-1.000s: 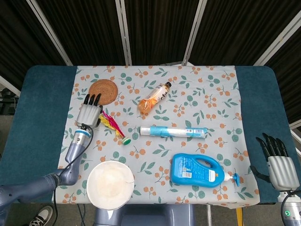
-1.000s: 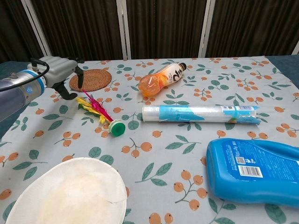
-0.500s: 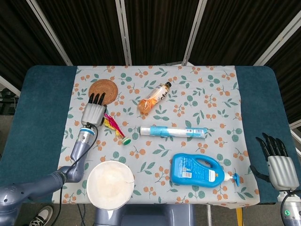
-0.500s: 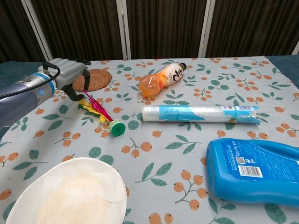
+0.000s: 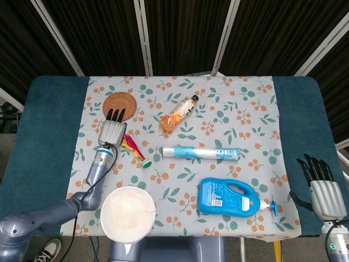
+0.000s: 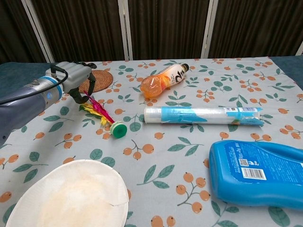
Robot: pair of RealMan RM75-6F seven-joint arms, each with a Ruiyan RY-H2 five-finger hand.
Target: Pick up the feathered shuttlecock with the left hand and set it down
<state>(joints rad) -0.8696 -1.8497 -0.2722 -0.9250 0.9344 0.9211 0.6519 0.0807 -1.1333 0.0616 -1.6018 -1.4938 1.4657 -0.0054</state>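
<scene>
The feathered shuttlecock [image 5: 134, 148] [image 6: 101, 115] lies on the floral cloth, red and yellow feathers pointing up-left, green base toward the lower right. My left hand [image 5: 111, 130] [image 6: 75, 78] is down at the feather end, palm down, fingers extended toward the wicker coaster and closing on the feather tips. My right hand [image 5: 323, 189] is held up at the table's lower right above the blue cloth, fingers apart and empty, seen only in the head view.
A wicker coaster [image 5: 120, 103] lies beyond the left hand. An orange drink bottle [image 5: 179, 113], a blue-white tube [image 5: 200, 152], and a blue detergent bottle [image 5: 229, 197] lie to the right. A paper bowl [image 5: 127, 214] sits at the front edge.
The left hand has shifted to the right, from beside the feathers to their tips. The shuttlecock and right hand have not moved.
</scene>
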